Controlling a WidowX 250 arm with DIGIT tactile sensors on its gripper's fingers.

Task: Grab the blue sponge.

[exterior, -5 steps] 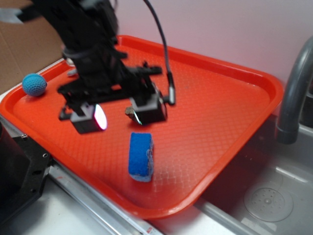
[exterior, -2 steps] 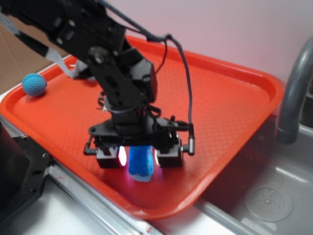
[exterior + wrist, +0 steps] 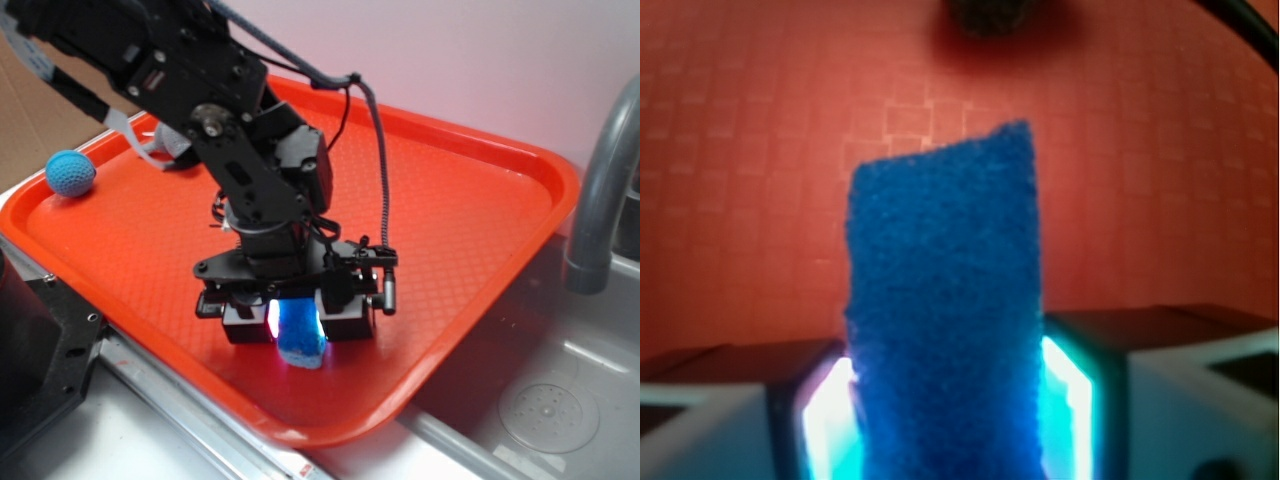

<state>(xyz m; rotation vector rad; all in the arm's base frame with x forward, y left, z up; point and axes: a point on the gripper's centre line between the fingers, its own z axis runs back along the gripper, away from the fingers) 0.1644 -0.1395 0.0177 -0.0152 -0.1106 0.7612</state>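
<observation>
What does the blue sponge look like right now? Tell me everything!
The blue sponge is a small bright-blue block with a rough, foamy surface and a pale layer at its lower end. It sits on the orange tray near the front rim, between the fingers of the black claw. In the wrist view, glowing pads press both its long sides.

The small rectangular sponge block [image 3: 299, 333] is bright blue with a pale grey-white lower edge; in the wrist view [image 3: 945, 310] its face is deep blue and finely grainy. The black metal pincer [image 3: 299, 322] has 2 pads lit from within, glowing pink-white outside and cyan-white up close. The plastic tray [image 3: 470, 220] is orange-red with an embossed diamond grid. The round crocheted ball [image 3: 70, 173] is teal-blue. The curved tap [image 3: 600, 190] is grey.
</observation>
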